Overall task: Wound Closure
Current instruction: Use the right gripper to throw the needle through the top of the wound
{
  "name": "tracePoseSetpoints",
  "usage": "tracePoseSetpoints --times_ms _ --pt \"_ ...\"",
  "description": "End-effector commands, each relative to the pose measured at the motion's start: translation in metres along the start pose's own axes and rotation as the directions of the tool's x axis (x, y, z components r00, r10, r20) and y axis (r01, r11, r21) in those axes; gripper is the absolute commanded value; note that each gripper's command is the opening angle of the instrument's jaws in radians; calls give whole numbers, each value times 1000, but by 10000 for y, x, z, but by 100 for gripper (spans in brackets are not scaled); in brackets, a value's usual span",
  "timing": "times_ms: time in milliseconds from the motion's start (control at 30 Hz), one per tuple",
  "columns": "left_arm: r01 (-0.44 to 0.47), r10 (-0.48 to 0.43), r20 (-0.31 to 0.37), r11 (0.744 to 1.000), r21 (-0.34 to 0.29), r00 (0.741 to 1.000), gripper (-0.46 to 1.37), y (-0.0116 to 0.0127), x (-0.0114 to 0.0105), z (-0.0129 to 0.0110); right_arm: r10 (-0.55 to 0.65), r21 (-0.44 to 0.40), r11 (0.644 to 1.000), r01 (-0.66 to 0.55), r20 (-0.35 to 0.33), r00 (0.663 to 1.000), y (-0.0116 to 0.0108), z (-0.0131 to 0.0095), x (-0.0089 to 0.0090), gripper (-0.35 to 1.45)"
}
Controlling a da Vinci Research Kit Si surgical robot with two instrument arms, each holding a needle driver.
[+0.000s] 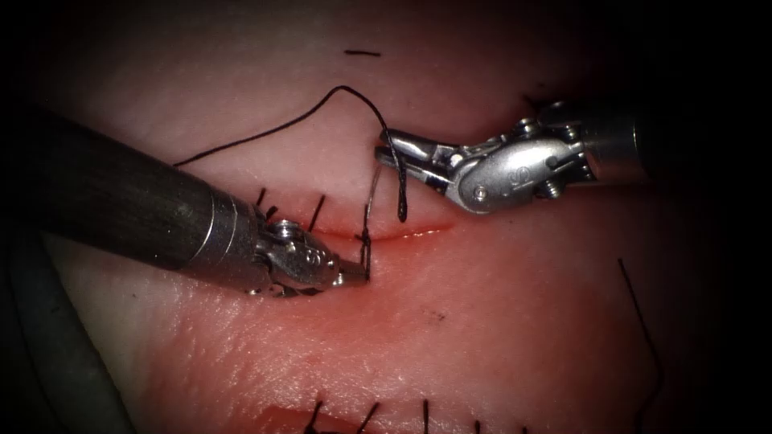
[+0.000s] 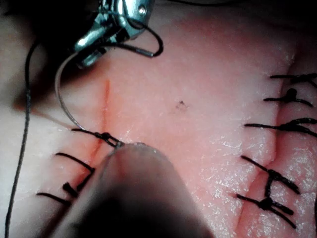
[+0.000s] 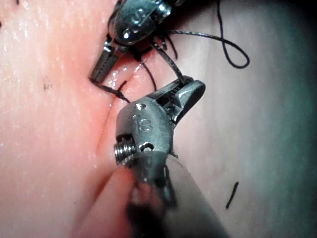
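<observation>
The tissue (image 1: 498,321) has a short red cut (image 1: 410,235) across its middle. My right tool (image 1: 384,154) is just above the cut, shut on the thin pale needle (image 1: 370,201) partway along it. The needle curves down to the cut beside a dark knot (image 2: 105,136); whether its lower end is in the tissue I cannot tell. Black thread (image 1: 265,135) arcs in from the left, drapes over the right jaws and hangs in a bend to the needle's rear end. My left tool (image 1: 358,277), below the cut, is shut on a short upright strand of thread at the knot.
Finished stitches (image 1: 318,210) cross the cut's left part. A second stitched cut (image 1: 370,414) runs along the near edge, seen too in the left wrist view (image 2: 277,163). Loose thread pieces lie at the far side (image 1: 362,53) and the right (image 1: 643,321).
</observation>
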Motion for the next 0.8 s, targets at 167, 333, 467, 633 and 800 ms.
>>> tracePoseSetpoints --times_ms 167,333,467,633,800 --pt "-2 2 -2 1000 -14 1000 -35 1 1 -1 -20 -5 1000 20 -1 1000 3 1 2 -35" --pt "-3 3 -2 1000 -16 1000 -35 2 2 -3 -46 -4 999 46 -1 999 7 1 3 -35" --pt "-3 3 -3 1000 -16 1000 -35 2 1 -4 -78 0 997 78 0 997 12 0 3 -35" --pt "-4 4 -3 1000 -17 1000 -35 2 1 -4 -120 -3 993 120 -4 993 20 -4 4 -35" --pt "-4 4 -3 1000 -17 1000 -35 2 1 -4 -142 -1 990 142 -6 990 23 -7 3 -35"
